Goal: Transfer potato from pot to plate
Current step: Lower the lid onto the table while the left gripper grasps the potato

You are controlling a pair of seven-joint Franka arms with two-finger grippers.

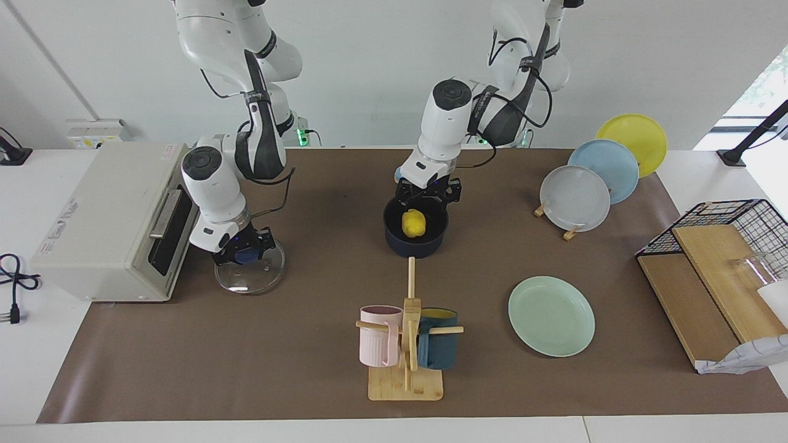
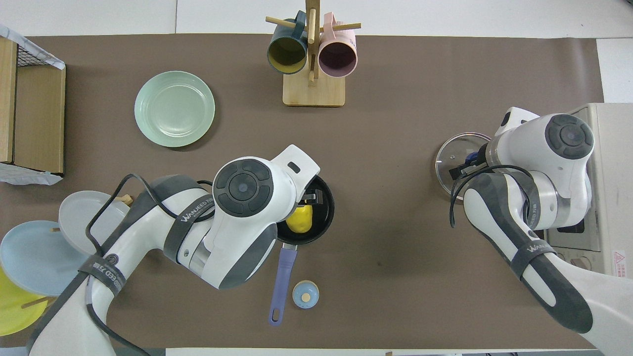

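Note:
The yellow potato (image 1: 414, 223) (image 2: 300, 220) lies inside the dark navy pot (image 1: 418, 247) (image 2: 328, 207), whose blue handle (image 2: 282, 279) points toward the robots. My left gripper (image 1: 428, 195) hangs open just over the pot, its fingers straddling the space above the potato without touching it. In the overhead view its wrist covers part of the pot. The mint-green plate (image 1: 551, 315) (image 2: 174, 109) lies bare, farther from the robots than the pot, toward the left arm's end. My right gripper (image 1: 244, 252) (image 2: 470, 160) is shut on the blue knob of a glass lid (image 1: 252, 278) (image 2: 452, 153) that rests on the table.
A toaster oven (image 1: 117, 221) stands at the right arm's end, beside the lid. A wooden mug rack (image 1: 406, 344) with two mugs stands farther out than the pot. Grey, blue and yellow plates lean in a rack (image 1: 575, 197). A wire basket (image 1: 726, 215) and wooden boards sit at the left arm's end.

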